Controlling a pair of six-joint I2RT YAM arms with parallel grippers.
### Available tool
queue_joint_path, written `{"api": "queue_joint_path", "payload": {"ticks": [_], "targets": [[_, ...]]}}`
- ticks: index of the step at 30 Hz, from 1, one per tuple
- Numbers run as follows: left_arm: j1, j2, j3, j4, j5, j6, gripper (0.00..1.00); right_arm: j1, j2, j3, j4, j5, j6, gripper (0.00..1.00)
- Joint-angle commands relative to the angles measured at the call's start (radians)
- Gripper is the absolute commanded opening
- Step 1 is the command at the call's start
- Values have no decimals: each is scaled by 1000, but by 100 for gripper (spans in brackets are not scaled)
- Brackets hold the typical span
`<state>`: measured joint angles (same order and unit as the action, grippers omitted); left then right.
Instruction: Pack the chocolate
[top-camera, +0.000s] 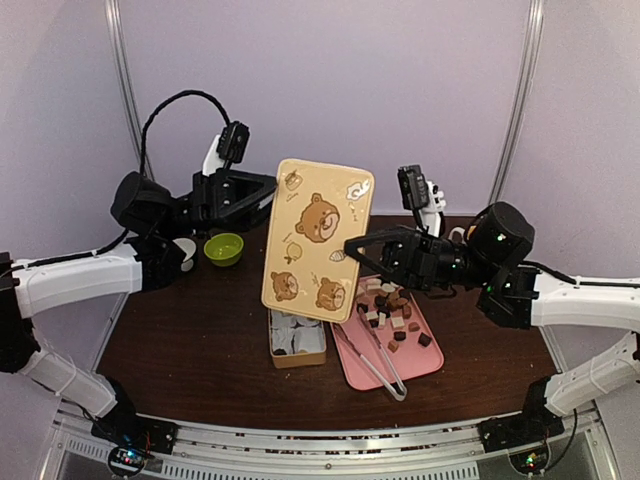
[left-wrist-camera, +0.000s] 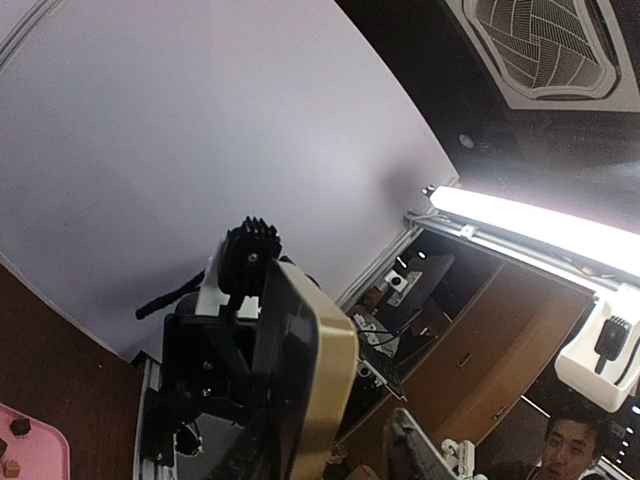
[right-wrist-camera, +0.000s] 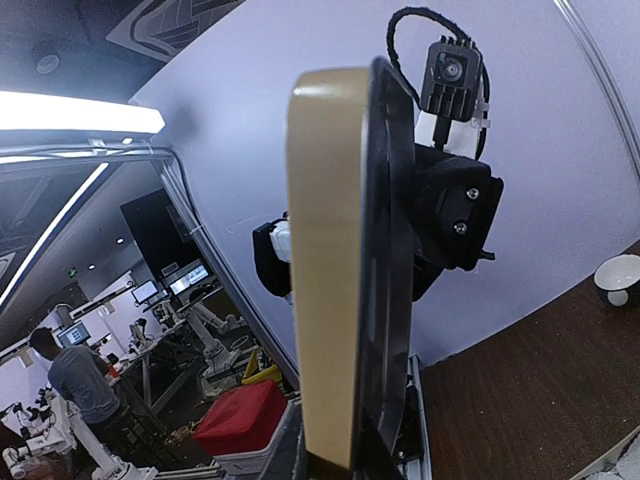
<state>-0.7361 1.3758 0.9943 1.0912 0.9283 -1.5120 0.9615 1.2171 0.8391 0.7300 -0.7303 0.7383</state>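
Chocolate pieces (top-camera: 393, 310), dark brown, caramel and cream, lie in a heap on the pink tray (top-camera: 425, 360). A tan box lid with bear pictures (top-camera: 318, 238) stands upright in the air over the open tan box (top-camera: 297, 343). My left gripper (top-camera: 268, 200) is opening beside the lid's left edge. My right gripper (top-camera: 352, 245) is shut on its right edge. The lid shows edge-on in the left wrist view (left-wrist-camera: 325, 365) and in the right wrist view (right-wrist-camera: 330, 260). The box holds white paper cups, and no chocolate shows in it.
Clear tongs (top-camera: 380, 362) lie on the tray's near left side. A green bowl (top-camera: 223, 248) and a white cup (top-camera: 186, 251) stand at the back left. The white cup also shows in the right wrist view (right-wrist-camera: 619, 279).
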Motion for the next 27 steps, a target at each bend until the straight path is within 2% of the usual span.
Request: {"api": "queue_joint_path", "payload": {"ticks": [1, 4, 6, 10, 13, 17, 27], "targets": [[61, -61, -78, -88, -9, 87, 40, -7, -19, 18, -32, 39, -12, 2], [99, -138, -128, -270, -40, 238, 56, -12, -15, 25, -80, 66, -27, 1], [109, -196, -134, -483, -79, 401, 65, -12, -8, 32, -122, 83, -45, 0], [110, -284, -101, -946, -234, 690, 75, -17, 24, 44, -169, 99, -50, 0], [110, -337, -88, -1174, -373, 827, 80, -18, 49, 54, -191, 110, -44, 0], [109, -396, -153, -1180, -396, 874, 87, -20, 86, 73, -218, 131, -46, 0], [107, -372, -327, -996, -364, 847, 82, -19, 211, 133, -196, 118, 0, 0]]}}
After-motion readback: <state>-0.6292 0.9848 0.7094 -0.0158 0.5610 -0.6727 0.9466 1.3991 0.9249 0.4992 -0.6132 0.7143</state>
